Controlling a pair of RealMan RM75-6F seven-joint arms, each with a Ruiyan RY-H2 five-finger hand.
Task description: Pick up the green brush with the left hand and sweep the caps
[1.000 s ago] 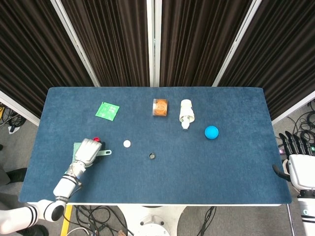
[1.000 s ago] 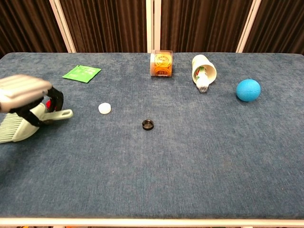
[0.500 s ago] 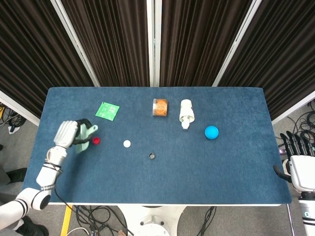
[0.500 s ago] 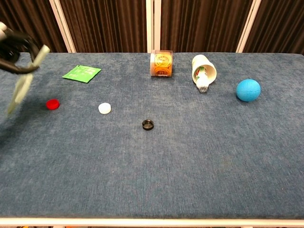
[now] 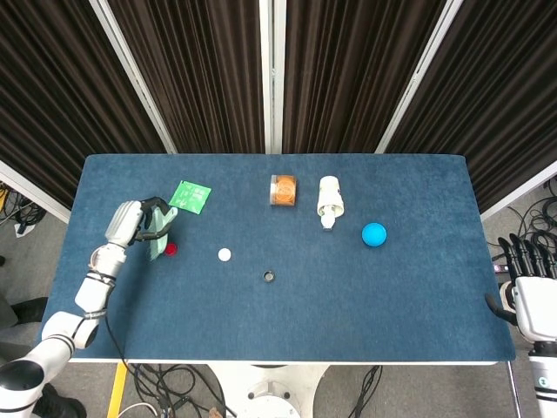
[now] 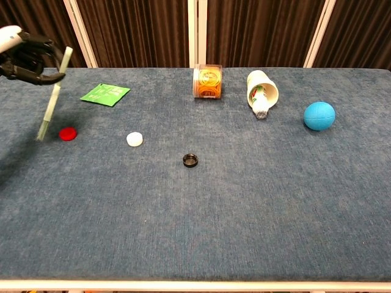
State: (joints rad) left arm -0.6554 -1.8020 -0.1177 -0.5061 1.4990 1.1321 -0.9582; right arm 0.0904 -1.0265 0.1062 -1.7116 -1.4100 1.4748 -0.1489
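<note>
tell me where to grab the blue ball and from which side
Grip the blue ball across its widest middle, coming straight down from above. It is round, sits alone on the table, and nothing crowds it; the tipped bottle lies apart.

No legible text, perhaps too small.

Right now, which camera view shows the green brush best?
The chest view: the green brush hangs edge-on from the left hand, bristles low beside the red cap. In the head view the brush is partly covered by the hand, so its shape is harder to read.
</note>
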